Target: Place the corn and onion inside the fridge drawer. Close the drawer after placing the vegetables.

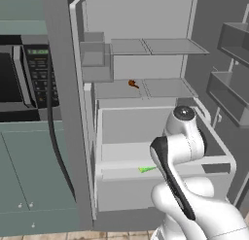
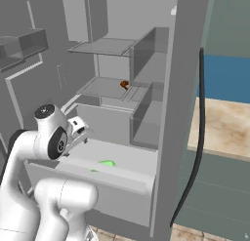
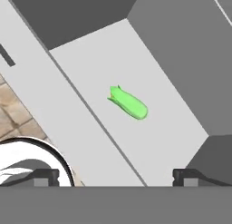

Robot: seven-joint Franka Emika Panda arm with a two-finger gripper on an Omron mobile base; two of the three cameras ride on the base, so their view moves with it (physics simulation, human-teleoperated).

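Observation:
The fridge [image 1: 63, 88] stands open, and its wide light grey drawer [image 1: 121, 165] is pulled out at the bottom. The bright green corn [image 3: 129, 104] lies on the drawer's floor, apart from the walls; it also shows as corn [image 1: 146, 169] and corn [image 2: 105, 163]. My gripper [image 3: 115, 177] hangs above the drawer [image 3: 86, 128] and looks down into it. It is open, with its fingertips [image 3: 45, 175] far apart and nothing between them. The hand [image 2: 80, 130] sits over the drawer's left part. The onion is on a shelf above the drawer.
The tiny red-brown stemmed onion [image 1: 132, 83] lies on a grey shelf above the drawer. Door bins [image 1: 233, 93] line the open door. A microwave [image 1: 24, 74] sits left of the fridge, and a wooden counter [image 2: 219, 128] sits to its right. A black bar handle [image 2: 197, 128] runs down the fridge's edge.

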